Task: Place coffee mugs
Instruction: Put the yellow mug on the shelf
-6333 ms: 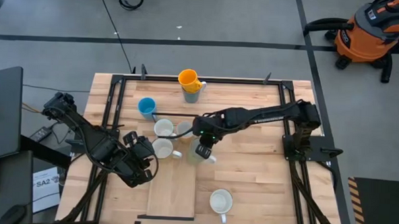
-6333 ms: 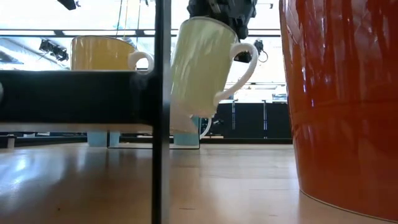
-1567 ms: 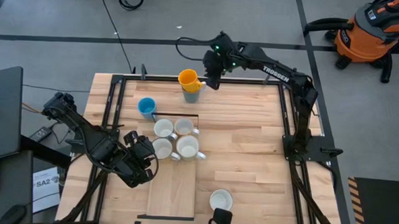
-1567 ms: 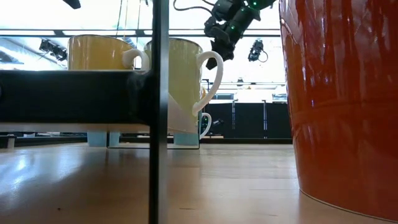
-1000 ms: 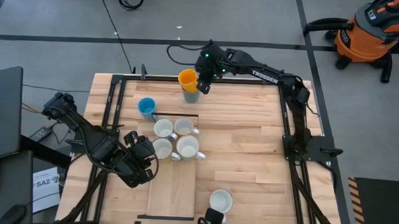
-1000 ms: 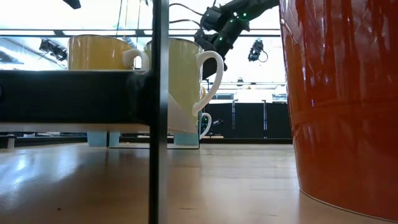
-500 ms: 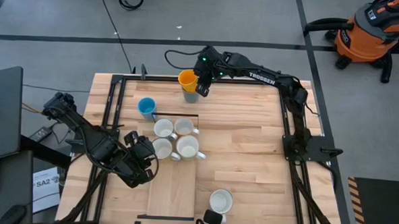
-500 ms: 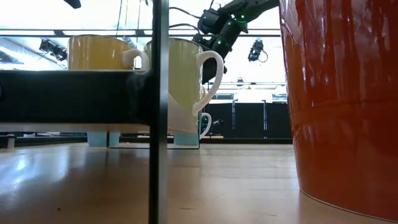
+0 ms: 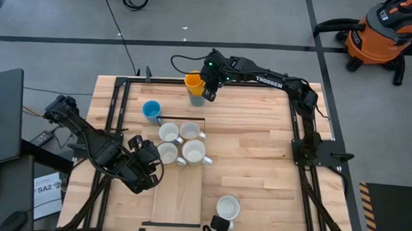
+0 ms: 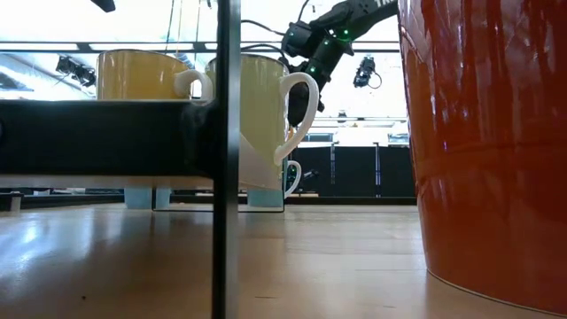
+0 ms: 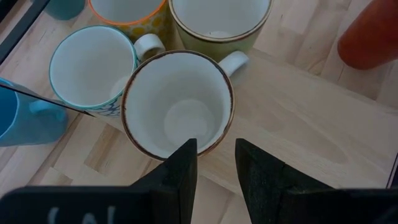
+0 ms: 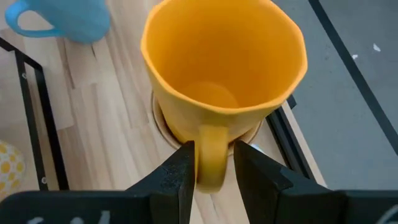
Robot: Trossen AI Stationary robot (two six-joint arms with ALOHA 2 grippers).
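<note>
At the far edge of the table (image 9: 259,166), a little left of its middle, the right gripper (image 9: 208,88) reaches over the orange mug (image 9: 193,82). In the right wrist view its two fingers (image 12: 179,171) stand narrowly apart on either side of the mug's handle (image 12: 211,155); they look to touch or nearly touch it, but a firm grip cannot be told. The orange mug sits upright, stacked on a greyish mug (image 9: 196,99) beneath it.

The blue mug (image 9: 151,111) stands near the left edge, apart from the stack. Four mugs cluster just left of the table's middle: two white ones (image 9: 169,133) in the far row, a brown-rimmed white mug (image 11: 177,102) and a pale green mug (image 9: 194,153) in the near row, all upright and close together. One more white mug (image 9: 228,208) stands alone by the near edge.

The left gripper (image 9: 142,170) waits left of the table's middle, just beside the cluster. Its fingers (image 11: 180,171) are slightly parted, hanging over the rim of the brown-rimmed mug and holding nothing.
</note>
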